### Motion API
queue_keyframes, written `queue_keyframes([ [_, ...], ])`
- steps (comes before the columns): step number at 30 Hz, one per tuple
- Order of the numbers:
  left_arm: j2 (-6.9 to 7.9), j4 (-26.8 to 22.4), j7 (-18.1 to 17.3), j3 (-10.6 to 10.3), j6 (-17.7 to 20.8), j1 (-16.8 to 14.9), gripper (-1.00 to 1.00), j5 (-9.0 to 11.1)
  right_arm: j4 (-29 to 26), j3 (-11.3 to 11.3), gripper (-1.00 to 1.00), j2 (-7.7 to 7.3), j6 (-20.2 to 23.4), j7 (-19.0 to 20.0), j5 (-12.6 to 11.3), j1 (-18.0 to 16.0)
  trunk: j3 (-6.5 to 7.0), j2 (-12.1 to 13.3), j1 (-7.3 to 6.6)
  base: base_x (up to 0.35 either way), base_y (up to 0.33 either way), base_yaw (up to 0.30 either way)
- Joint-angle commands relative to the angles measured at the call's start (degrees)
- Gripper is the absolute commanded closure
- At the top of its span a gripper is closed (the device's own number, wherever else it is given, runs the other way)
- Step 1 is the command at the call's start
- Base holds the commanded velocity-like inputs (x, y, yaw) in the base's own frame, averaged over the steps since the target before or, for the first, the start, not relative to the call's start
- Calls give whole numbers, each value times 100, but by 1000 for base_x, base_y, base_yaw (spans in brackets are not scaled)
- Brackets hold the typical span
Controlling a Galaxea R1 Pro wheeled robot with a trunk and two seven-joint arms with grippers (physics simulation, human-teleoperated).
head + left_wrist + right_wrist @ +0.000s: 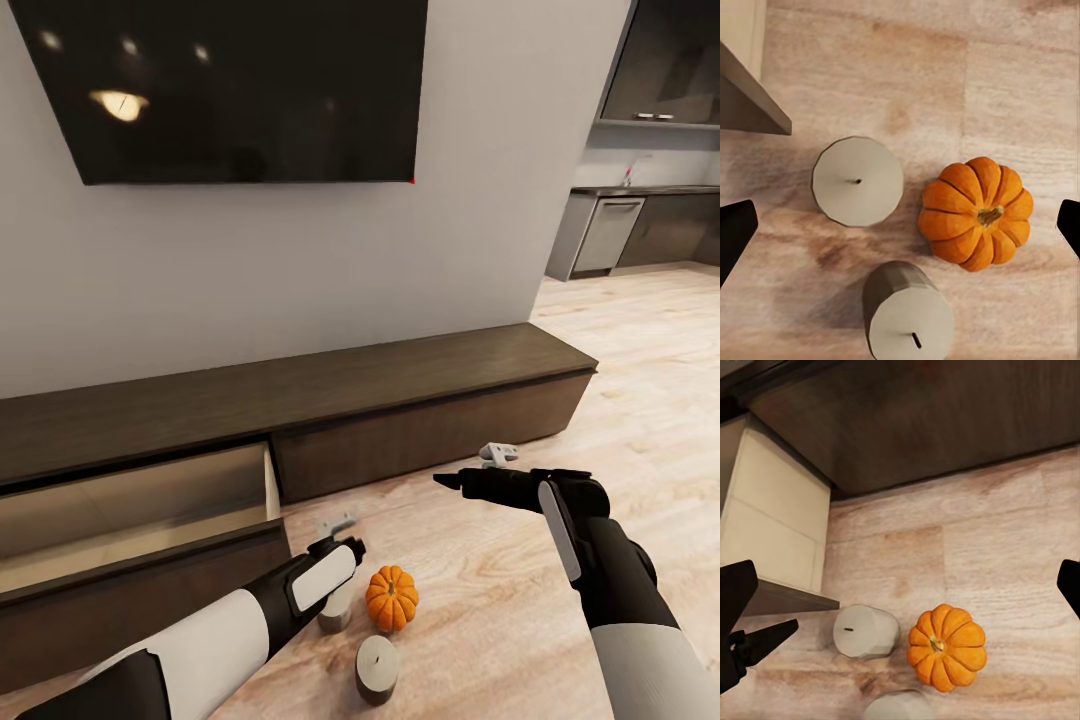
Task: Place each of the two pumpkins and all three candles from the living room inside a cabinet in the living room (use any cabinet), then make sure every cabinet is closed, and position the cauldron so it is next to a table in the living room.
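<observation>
A large black wall-mounted television (pixel 225 85) (ceiling lights mirrored in its screen) hangs on a pale grey wall (pixel 480 250) above a light wood plank floor (pixel 640 400); grey kitchen units (pixel 640 230) stand at far right.

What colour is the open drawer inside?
Pale beige drawer inside, clearest in the head view.

Pumpkin (pixel 391 597) beside two candles (pixel 376 668) — before the open cabinet (pixel 140 510).
</observation>
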Motion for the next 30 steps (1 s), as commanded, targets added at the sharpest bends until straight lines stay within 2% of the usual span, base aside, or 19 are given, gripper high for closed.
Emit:
queue_keyframes([
  [1,6,-3,-2,1,-69,0,-100,5,0,-3,-100,0,0,2,-8,0,3,0,0,0,0,-84],
  [11,26,65,-3,0,-91,0,-100,5,0,-3,-100,0,0,2,-11,0,63,0,0,0,0,-187],
  [16,50,87,-19,-9,-120,0,-100,-1,0,-3,-100,0,0,7,-25,0,71,0,0,0,0,-55],
  [20,66,386,-79,-30,-140,4,-100,11,0,-3,-100,0,0,10,-28,0,72,0,0,0,0,-5],
  [22,67,503,-148,-32,-142,5,-100,13,0,-3,-100,0,0,11,-28,0,72,0,0,0,0,-1],
  [25,74,686,-491,-34,-144,8,-100,16,0,-3,-100,0,0,11,-29,0,72,0,0,0,0,0],
  [30,69,921,-675,-34,-144,9,-100,18,0,-3,-100,-1,0,11,-29,0,72,0,0,0,0,0],
])
